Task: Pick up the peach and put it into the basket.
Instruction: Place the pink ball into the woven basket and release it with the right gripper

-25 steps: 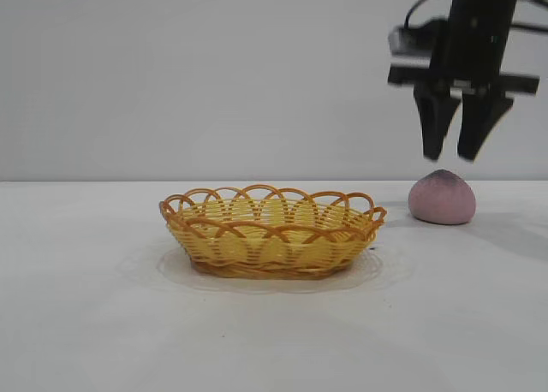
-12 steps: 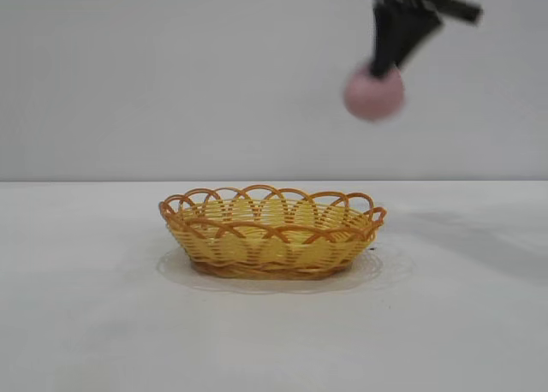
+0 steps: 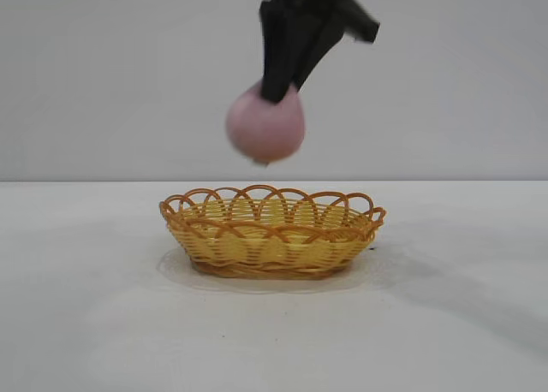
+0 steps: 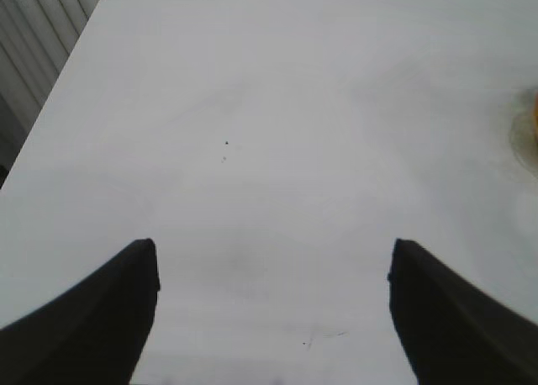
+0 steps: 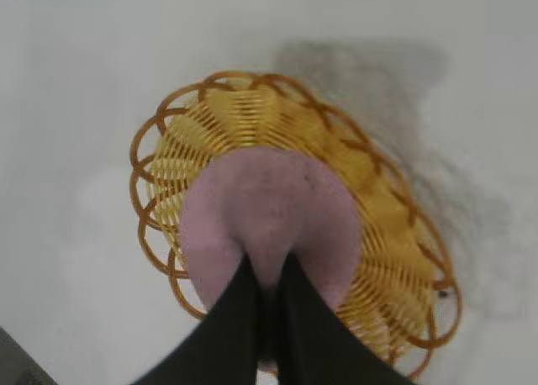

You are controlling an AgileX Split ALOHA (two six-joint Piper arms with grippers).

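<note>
The pink peach (image 3: pixel 265 128) hangs in the air above the yellow wicker basket (image 3: pixel 272 232), over its middle-left part, clear of the rim. My right gripper (image 3: pixel 278 92) is shut on the peach, pinching its top from above. In the right wrist view the peach (image 5: pixel 269 213) squeezes between my black fingers (image 5: pixel 235 318) with the basket (image 5: pixel 395 234) right beneath it. My left gripper (image 4: pixel 273 263) is open and empty over bare table; it does not show in the exterior view.
The basket stands mid-table on a white tabletop (image 3: pixel 86 323). The table's edge with a slatted wall (image 4: pixel 34 49) shows in the left wrist view. A sliver of the basket (image 4: pixel 533 116) is at that view's border.
My right gripper took hold of the peach on the table at the right, lifted it and carried it left, and now it hangs over the basket.
</note>
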